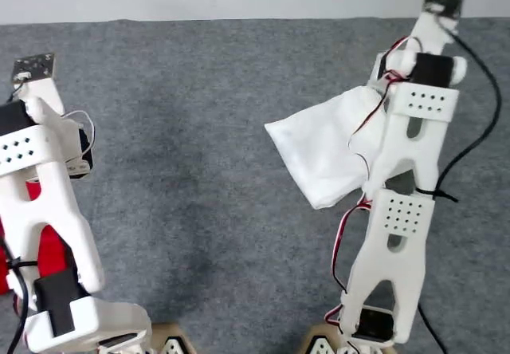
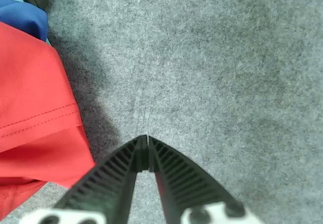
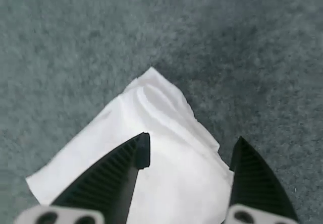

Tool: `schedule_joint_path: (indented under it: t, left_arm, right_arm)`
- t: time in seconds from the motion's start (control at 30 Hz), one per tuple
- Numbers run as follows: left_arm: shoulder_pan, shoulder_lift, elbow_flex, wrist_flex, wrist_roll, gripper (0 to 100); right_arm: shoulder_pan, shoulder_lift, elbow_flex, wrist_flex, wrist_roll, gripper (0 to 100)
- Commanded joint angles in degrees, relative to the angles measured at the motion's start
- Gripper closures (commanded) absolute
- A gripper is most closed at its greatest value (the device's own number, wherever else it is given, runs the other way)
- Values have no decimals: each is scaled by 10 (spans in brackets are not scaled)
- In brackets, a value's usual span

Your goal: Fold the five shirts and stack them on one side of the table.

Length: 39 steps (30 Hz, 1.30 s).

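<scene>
At the right gripper (image 3: 193,143): jaws spread wide, hanging above a folded white shirt (image 3: 166,128) that lies flat on the grey mat (image 3: 262,42). One fingertip over the cloth, the other just past the shirt's edge, over mat.

At the left gripper (image 2: 147,153): jaws closed tip to tip, gripping no cloth, poised over mat. Off to one side of the closed tips, near but apart, a red shirt (image 2: 35,98) in layers. Beyond it, farther from the jaws, a blue shirt (image 2: 20,17).
</scene>
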<state>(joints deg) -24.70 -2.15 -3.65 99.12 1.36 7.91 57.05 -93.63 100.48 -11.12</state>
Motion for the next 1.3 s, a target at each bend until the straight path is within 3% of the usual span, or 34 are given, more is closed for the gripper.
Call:
schedule_joint_path:
  t: [0.0, 0.27, 0.5, 0.77, 1.0, 1.27]
  left_arm:
    - [3, -25, -1, 14, 5, 994]
    - [3, -25, -1, 14, 5, 994]
    - [3, -22, -1, 14, 5, 994]
    - [3, -24, -1, 14, 5, 994]
    - [3, -22, -1, 14, 5, 994]
    - [3, -21, -1, 14, 4, 994]
  right_arm:
    - [13, -87, 20, 28, -18, 738]
    - [5, -291, 399, 24, -132, 736]
    - [-61, -380, 624, 22, -274, 736]
    - [-106, -287, 651, -77, -347, 731]
    - [-108, -220, 651, -140, -356, 548]
    - [-110, -168, 651, -207, -353, 541]
